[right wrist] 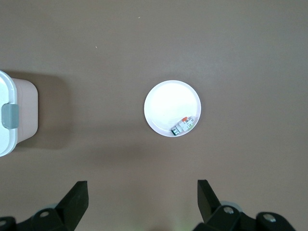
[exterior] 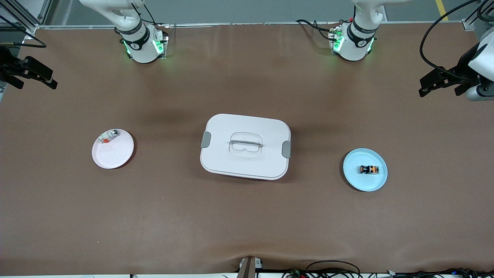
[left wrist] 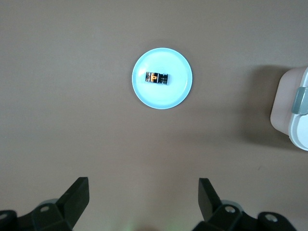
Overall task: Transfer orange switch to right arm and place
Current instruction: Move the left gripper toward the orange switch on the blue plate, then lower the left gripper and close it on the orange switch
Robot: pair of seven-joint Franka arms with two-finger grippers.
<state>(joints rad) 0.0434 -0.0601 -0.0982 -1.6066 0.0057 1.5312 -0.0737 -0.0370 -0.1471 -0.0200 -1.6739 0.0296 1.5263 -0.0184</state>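
Starting high: my left gripper [left wrist: 139,202] hangs spread over the table's left-arm end, sighting the switch [left wrist: 157,77] lying on the blue plate [left wrist: 178,91]; right gripper [right wrist: 139,202] waits spread, ready to receive.

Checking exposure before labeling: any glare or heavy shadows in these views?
Front view: soft sheen along the table's near edge, faint shadow around the white lidded box. Left wrist view: blue plate overexposed, orange switch glowing. Right wrist view: white plate washed out.
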